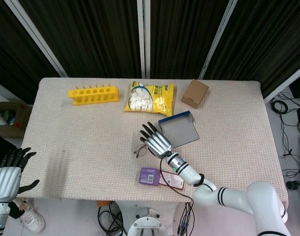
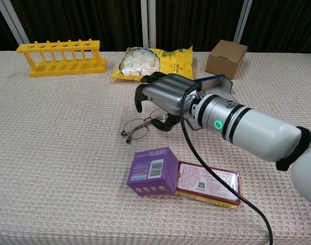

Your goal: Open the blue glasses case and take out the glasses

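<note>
right hand [image 2: 163, 97] – fingers curled, holding thin wire-framed glasses [image 2: 137, 127] | open blue glasses case [image 1: 178, 130] just behind | bare cloth left of case | left hand [image 1: 7, 177] – fingers spread, off table's edge

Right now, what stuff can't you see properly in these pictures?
- Glasses: in the chest view the right hand covers their far side, so the grip is hidden; in the head view they look tiny.
- Blue glasses case: mostly behind the right arm in the chest view.
- Left hand: cut off by the head view's corner, absent from the chest view.
- Print on the purple box: too small to read.
</note>
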